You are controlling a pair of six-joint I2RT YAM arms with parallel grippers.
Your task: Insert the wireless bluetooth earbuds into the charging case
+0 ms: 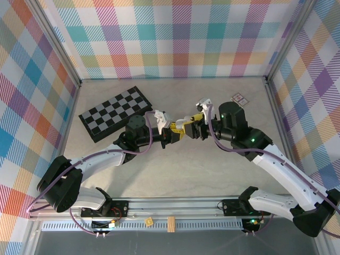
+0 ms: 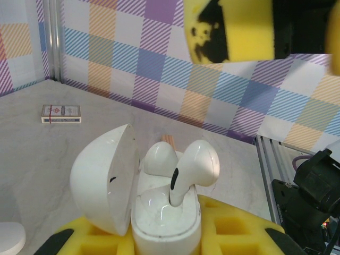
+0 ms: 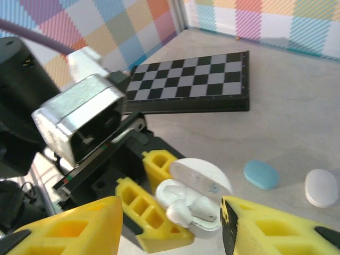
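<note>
Though right claw [image 3: 172,223] agape, left claw [image 2: 164,236] round case [image 2: 103,178]

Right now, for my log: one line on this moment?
left gripper shut on charging case | lid open | earbud standing in case | right gripper open

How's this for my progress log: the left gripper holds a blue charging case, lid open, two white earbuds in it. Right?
The colour is wrong: the charging case in the left gripper is white, as the left wrist view shows. Lid open, two white earbuds in it.
</note>
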